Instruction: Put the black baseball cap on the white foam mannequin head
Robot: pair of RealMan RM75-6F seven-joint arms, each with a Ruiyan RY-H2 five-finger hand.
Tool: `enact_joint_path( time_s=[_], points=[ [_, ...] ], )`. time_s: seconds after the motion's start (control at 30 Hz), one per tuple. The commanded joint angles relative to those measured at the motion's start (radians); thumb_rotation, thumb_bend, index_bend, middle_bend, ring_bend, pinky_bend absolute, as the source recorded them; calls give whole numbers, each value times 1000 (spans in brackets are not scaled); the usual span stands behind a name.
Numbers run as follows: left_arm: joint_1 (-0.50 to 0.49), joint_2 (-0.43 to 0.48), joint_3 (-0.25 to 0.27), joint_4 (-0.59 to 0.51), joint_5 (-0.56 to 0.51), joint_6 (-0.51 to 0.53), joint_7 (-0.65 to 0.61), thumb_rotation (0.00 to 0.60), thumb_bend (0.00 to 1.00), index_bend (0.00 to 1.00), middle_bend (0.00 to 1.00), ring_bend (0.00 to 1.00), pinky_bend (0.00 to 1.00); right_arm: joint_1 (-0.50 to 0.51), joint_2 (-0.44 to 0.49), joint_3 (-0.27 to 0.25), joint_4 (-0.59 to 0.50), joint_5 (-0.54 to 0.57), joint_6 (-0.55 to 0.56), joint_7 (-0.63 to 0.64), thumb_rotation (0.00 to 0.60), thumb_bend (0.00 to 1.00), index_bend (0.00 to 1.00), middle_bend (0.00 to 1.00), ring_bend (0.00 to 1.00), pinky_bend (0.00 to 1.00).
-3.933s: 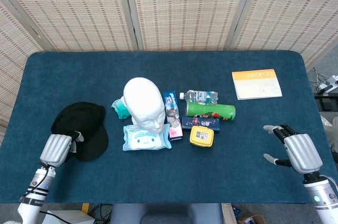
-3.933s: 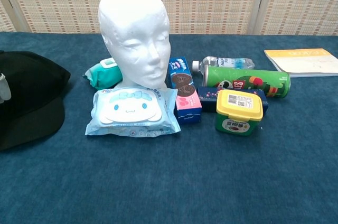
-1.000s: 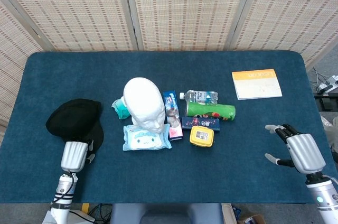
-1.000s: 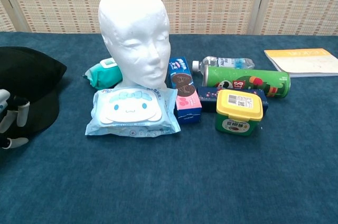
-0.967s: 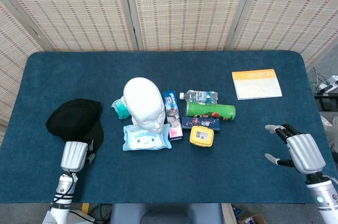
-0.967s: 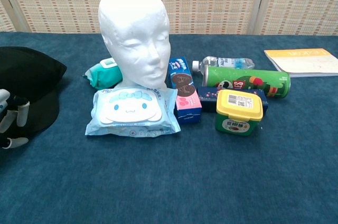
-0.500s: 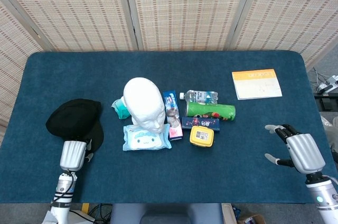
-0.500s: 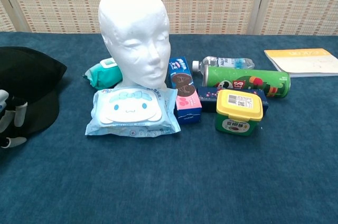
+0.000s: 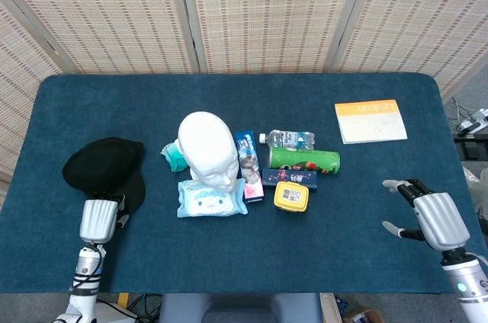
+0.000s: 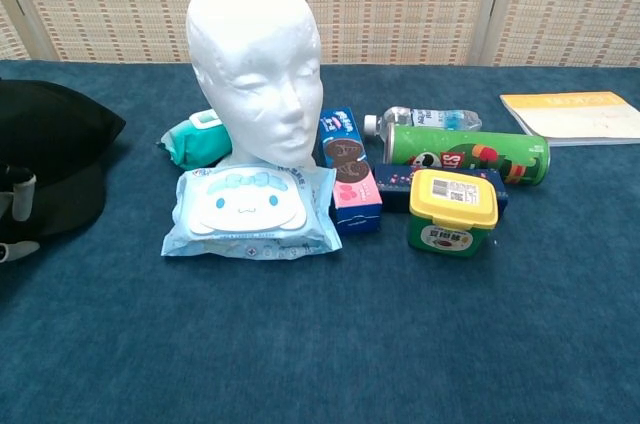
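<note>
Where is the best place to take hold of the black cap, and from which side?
Probably the brim of the black cap: it is flat, thin and points toward the robot, right by the left hand. Come from the near side; the rounded crown gives less to pinch.

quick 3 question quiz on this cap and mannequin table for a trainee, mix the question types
1. True or false: the black baseball cap already sits on the white foam mannequin head.
2. Multiple choice: which hand is at the cap's brim? A) left hand B) right hand C) neither
3. Fill in: the yellow-lidded tub stands in front of the green ___ lying on its side.

Key
1. False; the cap lies on the table, to the left of the mannequin head in both views.
2. A; the right hand rests apart at the table's other end, fingers spread, holding nothing.
3. Can.
</note>
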Motion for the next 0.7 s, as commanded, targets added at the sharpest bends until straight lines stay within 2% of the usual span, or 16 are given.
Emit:
enact_joint_path(
  time_s=[0.03, 0.33, 0.43, 0.57, 0.7],
  points=[
    [-7, -26, -8, 66, 9, 43, -57, 600, 21, 629, 813, 570, 555, 0, 0, 0, 0, 0, 0, 0, 600, 0, 290, 389, 293, 616],
    [-20, -59, -30, 191, 4, 122, -191, 600, 22, 584, 769, 528, 554, 0, -1, -1, -1, -1, 0, -3, 600, 0, 290, 389, 293, 617],
    [-27, -63, -37, 218, -2, 128, -205, 600, 22, 557, 694, 472, 549, 0, -1, 0, -1, 0, 0, -3, 600, 0, 290, 389, 293, 617],
    [-40, -63, -44, 236, -11, 120, -221, 600, 22, 525, 525, 355, 524, 0, -1, 0, -1, 2, -1, -4, 600, 0, 290, 389, 293, 617],
    [-53, -59, -52, 242, -22, 114, -226, 600, 37, 515, 461, 316, 497, 0, 0, 0, -2, 2, -1, -3, 600, 0, 290, 389, 293, 617]
  ],
)
